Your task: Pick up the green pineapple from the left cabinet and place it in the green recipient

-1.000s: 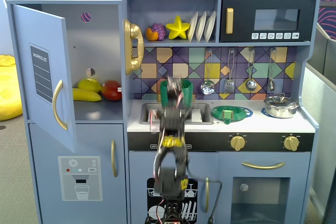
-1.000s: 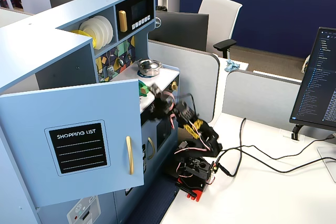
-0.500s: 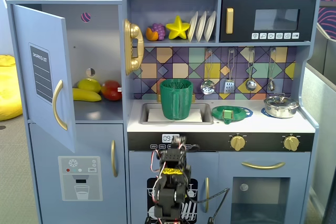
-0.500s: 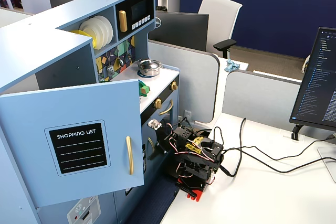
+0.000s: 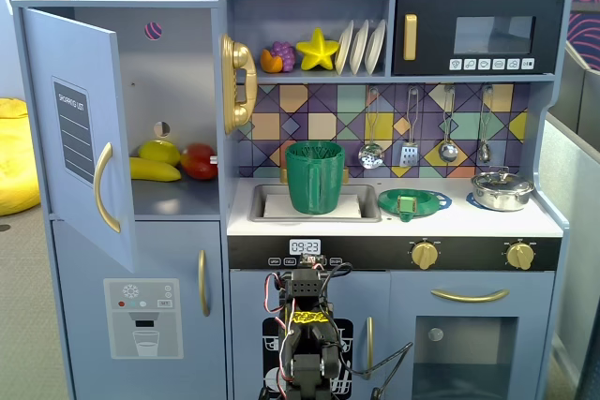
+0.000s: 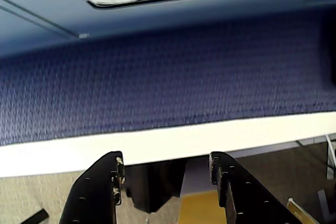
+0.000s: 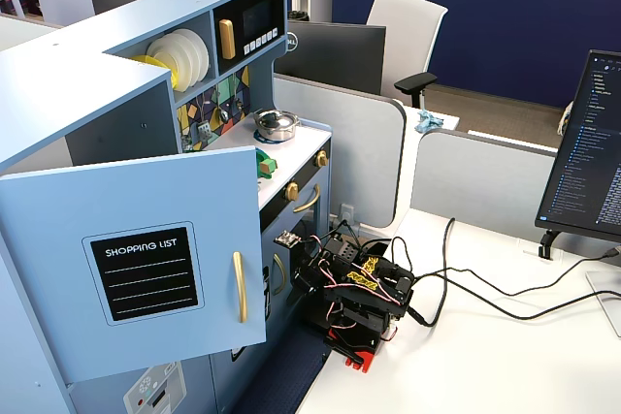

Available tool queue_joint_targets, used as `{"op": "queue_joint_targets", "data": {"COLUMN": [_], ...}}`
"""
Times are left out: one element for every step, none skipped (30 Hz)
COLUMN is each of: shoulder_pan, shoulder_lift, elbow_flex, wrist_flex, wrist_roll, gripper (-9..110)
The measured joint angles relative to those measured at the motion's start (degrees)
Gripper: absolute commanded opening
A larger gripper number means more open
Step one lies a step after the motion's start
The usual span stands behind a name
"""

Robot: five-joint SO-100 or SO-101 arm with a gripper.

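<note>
The left cabinet [image 5: 178, 81] stands with its door [image 5: 75, 128] swung open; the door also shows in another fixed view [image 7: 146, 259]. On its shelf I see a yellow lemon [image 5: 159, 149], a banana [image 5: 155, 171] and a red fruit [image 5: 199, 161]. No green pineapple shows in any view. The green recipient [image 5: 314, 175] stands upright in the sink. My arm [image 5: 305, 330] is folded low in front of the kitchen, on the white table [image 7: 505, 356]. In the wrist view my gripper [image 6: 167, 165] is open and empty, over the table's edge and a blue textured surface.
A flat green dish [image 5: 411, 201] and a steel pot [image 5: 502, 190] sit on the counter right of the sink. Toy fruit, a yellow star [image 5: 317, 49] and plates fill the upper shelf. Cables [image 7: 485, 288] trail across the table behind my arm.
</note>
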Motion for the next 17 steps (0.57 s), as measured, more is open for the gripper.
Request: {"op": "queue_joint_targets", "data": {"shoulder_pan": [0.0,0.0,0.0,0.0,0.0,0.0,0.0,0.0,-0.1,-0.2,-0.2,-0.2,-0.2,-0.2,-0.2,-0.2,-0.2], "shoulder_lift": [0.0,0.0,0.0,0.0,0.0,0.0,0.0,0.0,0.0,0.0,0.0,0.0,0.0,0.0,0.0,0.0,0.0], "elbow_flex": [0.0,0.0,0.0,0.0,0.0,0.0,0.0,0.0,0.0,0.0,0.0,0.0,0.0,0.0,0.0,0.0,0.0], "wrist_flex": [0.1,0.3,0.4,0.4,0.4,0.4,0.4,0.4,0.4,0.4,0.4,0.4,0.4,0.4,0.4,0.4,0.4], "wrist_roll": [-0.9,-1.7,-1.8,-1.8,-1.8,-1.8,-1.8,-1.8,-1.8,-1.8,-1.8,-1.8,-1.8,-1.8,-1.8,-1.8,-1.8], "gripper": [11,11,11,11,11,11,11,11,11,11,11,11,11,11,11,11,11]}}
